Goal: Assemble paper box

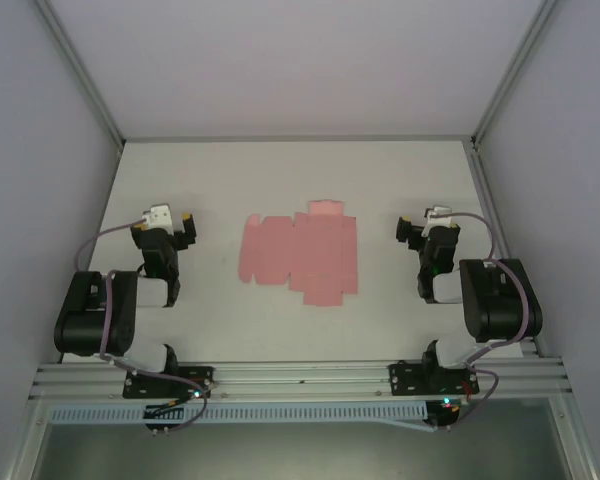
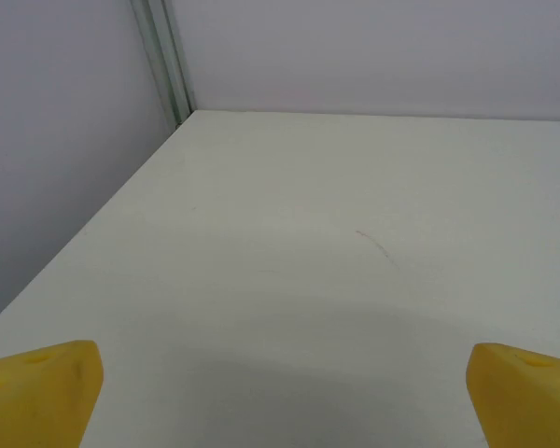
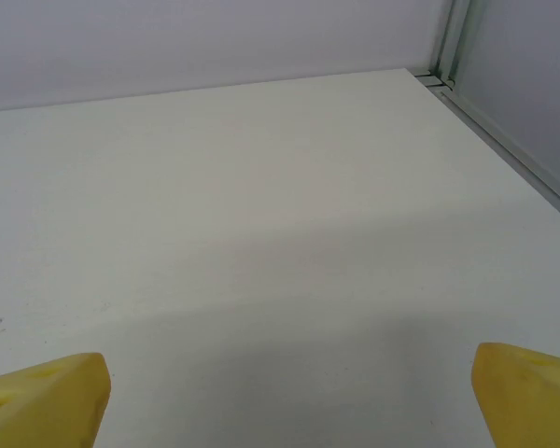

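Note:
The paper box (image 1: 300,253) is a flat pale pink die-cut sheet with flaps, lying unfolded on the white table midway between the two arms. My left gripper (image 1: 168,222) rests to the sheet's left, apart from it, and stands open; its yellow fingertips (image 2: 39,390) sit wide apart over bare table. To the sheet's right, my right gripper (image 1: 423,225) is also open and apart from it, with yellow fingertips (image 3: 47,397) spread and nothing between them.
The white table (image 1: 300,170) is walled by pale panels at the left, right and back, with metal corner posts (image 2: 163,56) (image 3: 453,42). An aluminium rail (image 1: 300,378) carrying the arm bases runs along the near edge.

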{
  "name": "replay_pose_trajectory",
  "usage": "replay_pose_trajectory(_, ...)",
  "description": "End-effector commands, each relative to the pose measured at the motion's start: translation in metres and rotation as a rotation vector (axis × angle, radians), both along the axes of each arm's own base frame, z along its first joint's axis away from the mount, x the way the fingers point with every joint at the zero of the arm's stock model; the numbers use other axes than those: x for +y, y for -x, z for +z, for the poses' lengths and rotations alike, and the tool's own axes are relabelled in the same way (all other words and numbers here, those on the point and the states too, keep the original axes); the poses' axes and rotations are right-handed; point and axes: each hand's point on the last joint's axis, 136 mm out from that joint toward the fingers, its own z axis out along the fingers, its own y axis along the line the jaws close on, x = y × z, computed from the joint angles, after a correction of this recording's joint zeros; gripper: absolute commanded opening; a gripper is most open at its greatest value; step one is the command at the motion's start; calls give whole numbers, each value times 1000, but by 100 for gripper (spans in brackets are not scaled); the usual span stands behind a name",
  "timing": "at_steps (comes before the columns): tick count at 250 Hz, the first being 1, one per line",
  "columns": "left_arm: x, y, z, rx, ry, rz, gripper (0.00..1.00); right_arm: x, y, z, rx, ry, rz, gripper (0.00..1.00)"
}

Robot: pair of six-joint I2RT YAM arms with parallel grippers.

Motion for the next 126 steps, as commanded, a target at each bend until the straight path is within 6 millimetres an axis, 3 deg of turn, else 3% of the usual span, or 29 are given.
replay_pose_trajectory(1, 0, 0, 6, -26, -15, -8, 100, -2, -2, 5, -17, -5, -3, 100)
replay_pose_trajectory(104, 0, -1, 5, -22, -16, -13, 100, -1, -2, 4, -12, -8, 0, 100)
replay_pose_trajectory(126, -15, -9, 2, 10, -27, -99, 100, -1, -2, 4, -13, -7, -2, 100)
